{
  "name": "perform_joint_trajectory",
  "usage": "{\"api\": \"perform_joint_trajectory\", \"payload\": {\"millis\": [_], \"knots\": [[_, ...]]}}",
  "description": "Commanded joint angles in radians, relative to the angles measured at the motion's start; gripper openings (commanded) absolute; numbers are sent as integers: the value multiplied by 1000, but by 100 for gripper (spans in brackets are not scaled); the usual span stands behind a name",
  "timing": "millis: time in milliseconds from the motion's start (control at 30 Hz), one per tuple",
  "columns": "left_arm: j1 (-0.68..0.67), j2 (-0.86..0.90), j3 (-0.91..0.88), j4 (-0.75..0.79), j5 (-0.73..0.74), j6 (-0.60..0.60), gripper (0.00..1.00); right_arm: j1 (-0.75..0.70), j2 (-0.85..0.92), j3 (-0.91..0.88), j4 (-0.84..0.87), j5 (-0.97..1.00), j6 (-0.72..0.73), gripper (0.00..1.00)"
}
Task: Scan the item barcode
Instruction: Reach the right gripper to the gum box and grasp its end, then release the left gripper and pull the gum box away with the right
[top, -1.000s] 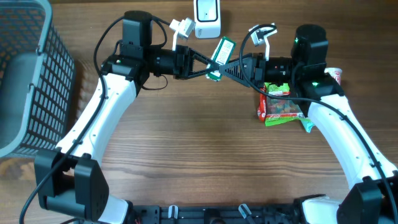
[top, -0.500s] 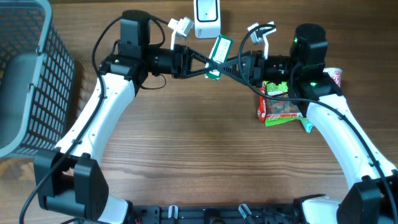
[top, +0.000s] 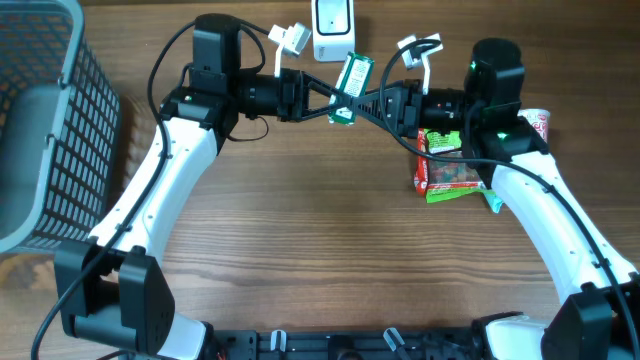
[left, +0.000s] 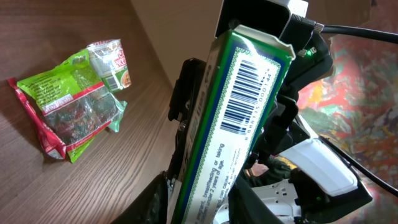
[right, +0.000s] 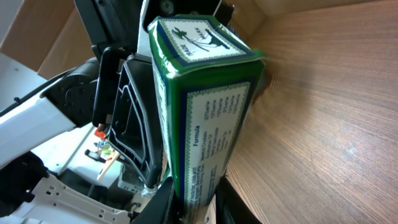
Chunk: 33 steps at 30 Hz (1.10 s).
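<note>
On the brown wooden counter (top: 320, 250), red-and-green snack packets (top: 450, 170) are seen toward the right edge, and a grey wire basket (top: 50, 120) stands at the left edge. Beyond these, close to the far edge, a tall green-and-white cardboard box (top: 350, 80) is held tilted off the counter between the two arms. The right pincer (right: 189, 200) is closed narrowly on the box's lower end. The left pincer (left: 202, 202) flanks the same end, but whether it presses or is slack cannot be told. The black barcode (left: 249, 87) is turned toward the left wrist camera. Just past the box, at the far edge, a white scanner (top: 332, 25) stands. The step in hand is judged to be presentation of the box, possibly with a handover. Next, one firm grip is called for, and the barcode face must be turned to the scanner.
</note>
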Motion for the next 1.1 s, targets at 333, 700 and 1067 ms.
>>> {"api": "perform_joint_trajectory", "payload": {"millis": [333,700,1067], "knots": [[-6,-8,15,-4,19,-3,4,13,11,-6,21,21,-21,50],[-6,-8,15,-8,54,-2,6,13,11,-6,126,-47,53,36],[-6,-8,15,-8,54,-2,10,12,11,-5,184,-38,68,33]]}}
